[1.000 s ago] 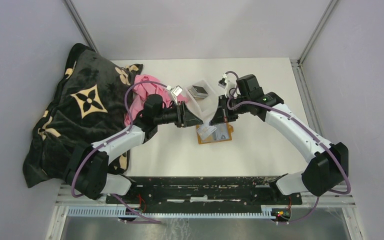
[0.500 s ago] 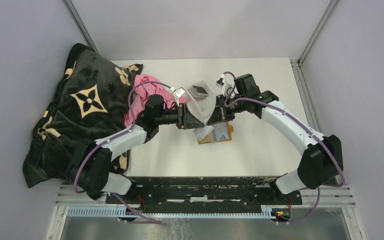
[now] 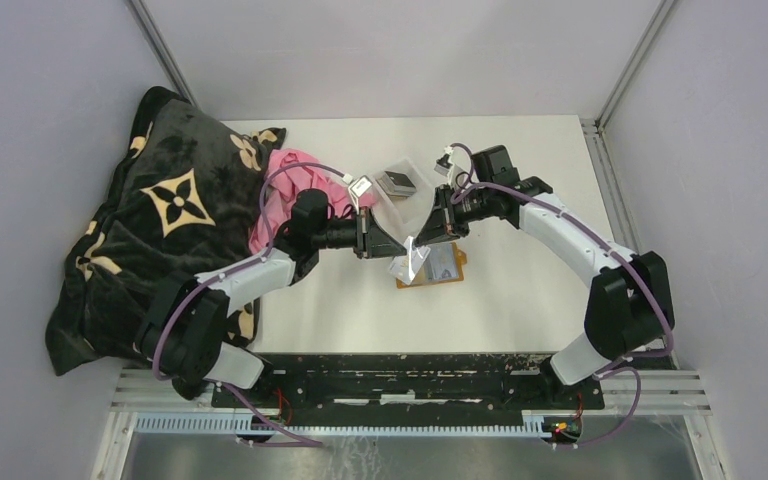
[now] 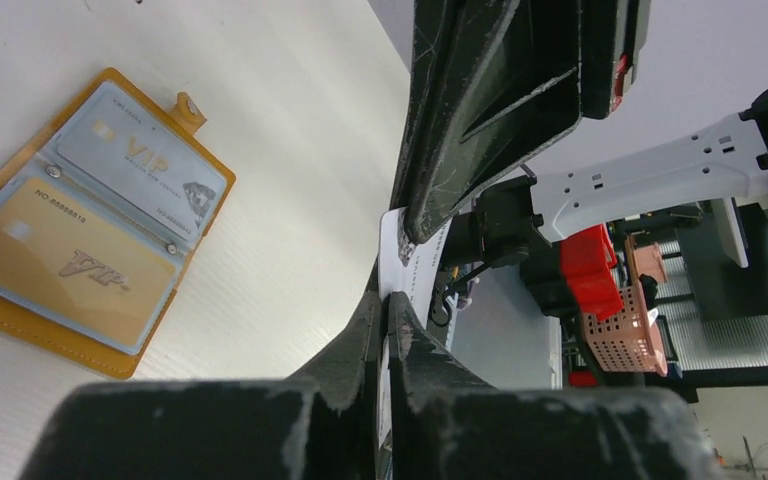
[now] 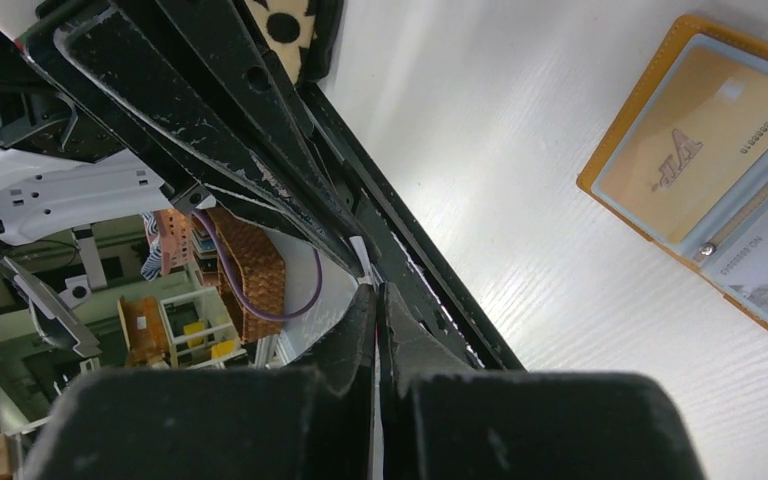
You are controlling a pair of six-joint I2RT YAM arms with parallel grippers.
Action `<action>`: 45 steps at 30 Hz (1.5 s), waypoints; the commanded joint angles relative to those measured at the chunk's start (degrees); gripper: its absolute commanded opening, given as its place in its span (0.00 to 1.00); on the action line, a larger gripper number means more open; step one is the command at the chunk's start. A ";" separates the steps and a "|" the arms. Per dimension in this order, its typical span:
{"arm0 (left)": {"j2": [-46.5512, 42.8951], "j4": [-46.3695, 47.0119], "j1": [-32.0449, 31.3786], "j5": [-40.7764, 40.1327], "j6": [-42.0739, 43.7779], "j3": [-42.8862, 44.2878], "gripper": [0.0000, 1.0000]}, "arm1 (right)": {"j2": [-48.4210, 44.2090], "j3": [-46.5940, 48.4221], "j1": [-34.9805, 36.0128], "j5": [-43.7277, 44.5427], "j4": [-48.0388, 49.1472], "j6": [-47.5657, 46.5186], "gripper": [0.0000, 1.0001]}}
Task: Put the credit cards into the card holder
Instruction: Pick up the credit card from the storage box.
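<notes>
Pinching one card (image 3: 417, 262) above white table (image 3: 520, 300), grey walls (image 3: 380, 50): left claw (image 4: 384, 300), right claw (image 5: 374, 292).

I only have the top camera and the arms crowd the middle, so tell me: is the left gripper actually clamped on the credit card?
Observer: Yes. The left wrist view shows the left gripper shut on the thin edge of the credit card.
Operator: And the right one?
Observer: In the right wrist view the right gripper is shut on the card's edge too, so both arms hold it.
Operator: Any free pocket in the card holder?
Observer: The card holder lies open on the table. Both pockets facing up are filled, one with a gold card and one with a grey card, each printed VIP.
</notes>
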 commanded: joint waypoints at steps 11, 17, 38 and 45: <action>-0.48 2.61 -0.45 0.33 -3.22 -2.18 0.03 | 0.38 5.26 -2.05 2.57 5.46 -1.04 0.41; -2.85 10.51 -0.53 -7.14 -8.99 -5.89 0.03 | -4.24 2.96 -2.45 12.56 5.14 -1.94 0.44; -2.69 25.33 -2.68 -26.71 -25.46 -10.65 0.03 | -12.62 -17.05 -2.06 13.99 26.63 12.93 0.46; -2.07 26.31 -3.50 -28.52 -26.71 -11.03 0.03 | -11.43 -19.58 -1.92 11.76 33.72 18.04 0.46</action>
